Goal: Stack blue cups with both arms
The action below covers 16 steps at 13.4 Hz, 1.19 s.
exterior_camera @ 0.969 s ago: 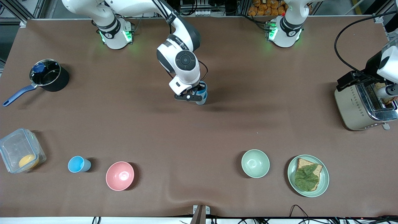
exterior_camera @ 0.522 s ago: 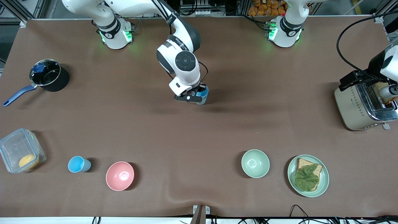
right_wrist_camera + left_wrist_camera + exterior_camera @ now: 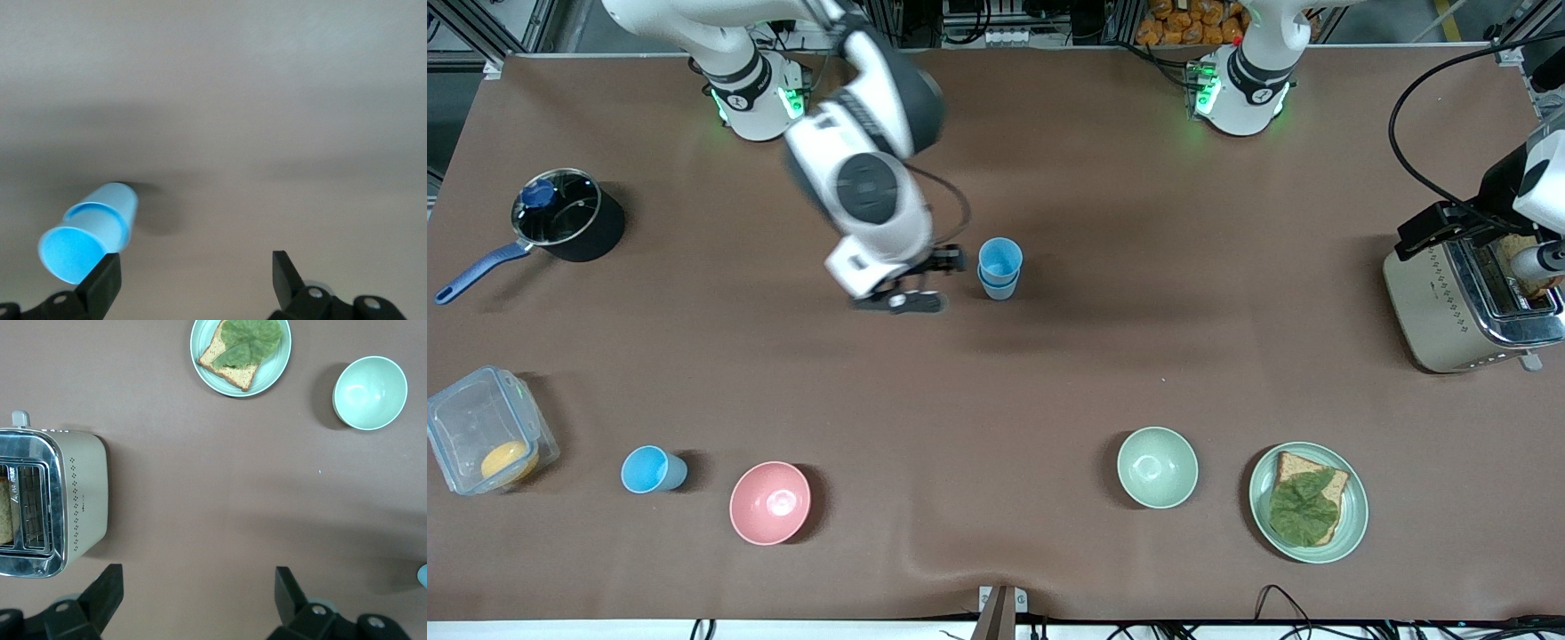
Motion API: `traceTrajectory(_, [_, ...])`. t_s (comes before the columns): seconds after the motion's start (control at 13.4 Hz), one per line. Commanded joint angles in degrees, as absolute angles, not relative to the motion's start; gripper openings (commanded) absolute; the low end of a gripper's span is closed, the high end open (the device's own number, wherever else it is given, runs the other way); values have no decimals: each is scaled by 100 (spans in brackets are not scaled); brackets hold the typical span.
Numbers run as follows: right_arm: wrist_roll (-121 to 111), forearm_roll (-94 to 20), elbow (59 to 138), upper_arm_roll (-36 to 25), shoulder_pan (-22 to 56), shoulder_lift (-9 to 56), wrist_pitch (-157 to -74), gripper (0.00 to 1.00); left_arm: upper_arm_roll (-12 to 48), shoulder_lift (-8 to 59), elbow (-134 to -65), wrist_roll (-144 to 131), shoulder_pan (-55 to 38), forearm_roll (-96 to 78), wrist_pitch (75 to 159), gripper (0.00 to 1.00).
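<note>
Right end effector (image 3: 925,280), open and empty, beside stacked blue cups (image 3: 999,268); a careless swing could topple them.

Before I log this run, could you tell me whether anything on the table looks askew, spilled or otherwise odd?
Nothing stands out. The stacked blue cups stand upright mid-table, one nested in the other, with the open right gripper beside them. A third blue cup stands unstacked beside the pink bowl. The open left gripper waits above the toaster end of the table.
</note>
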<state>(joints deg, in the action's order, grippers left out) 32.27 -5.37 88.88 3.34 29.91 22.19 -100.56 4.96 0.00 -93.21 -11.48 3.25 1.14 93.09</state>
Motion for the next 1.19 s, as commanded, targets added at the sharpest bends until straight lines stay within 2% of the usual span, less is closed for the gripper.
traceTrajectory(0.0, [2236,-571,9018,466,2121,1733,-9652,100,439,-114,-9404,-1028,264,132,9264,100])
traceTrajectory(0.6, [425,-747,9018,439,494,819,-8816,100,457,-114,-9404,-1055,246,132,9255,100])
traceTrajectory(0.75, [72,-616,9061,431,221,520,-8745,100,457,-123,-9378,-1055,237,132,9185,100])
traceTrajectory(0.89, [-53,40,9079,439,80,343,-8701,100,448,-123,-9369,-1055,246,132,9150,100])
traceTrajectory(1.12, [-569,167,9079,440,-333,194,-8578,100,457,-123,-9352,-1055,246,132,9132,100])
